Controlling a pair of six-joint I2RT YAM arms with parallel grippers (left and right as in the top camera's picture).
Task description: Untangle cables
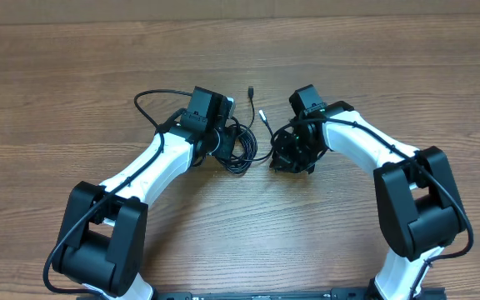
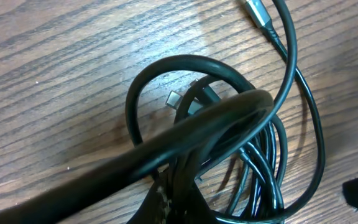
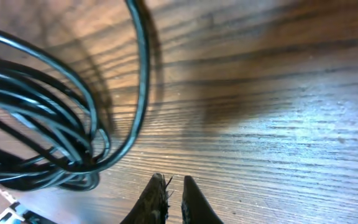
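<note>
— Brown wood-grain desk (image 1: 73,75) all round, with both arms reaching in toward the middle. Where are the cables?

— The cables (image 1: 242,154) lie in a loose dark coil at the middle of the desk, between the two claws. Two ends stick out on the far side: a black plug (image 1: 251,89) farther off, and a silver-tipped plug (image 1: 262,115) nearer the coil.

— What about the left claw?

— The left claw (image 1: 222,140) is down at the left edge of the coil. Its wrist camera shows loops overlapping on the wood and a flat silver connector (image 2: 176,98) lying inside one loop. A blurred black strand (image 2: 185,134) runs across the front of the lens. That claw is shut, but I cannot tell whether it is pinching anything.

— And the right one?

— The right claw (image 3: 173,186) is low over the desk, at the right edge of the coil. Its fingers (image 3: 156,198) are pressed almost together, leaving only a thin slit with nothing in it. In that wrist view the coil is to the left, and one loop curves near the fingertips without touching them.
</note>
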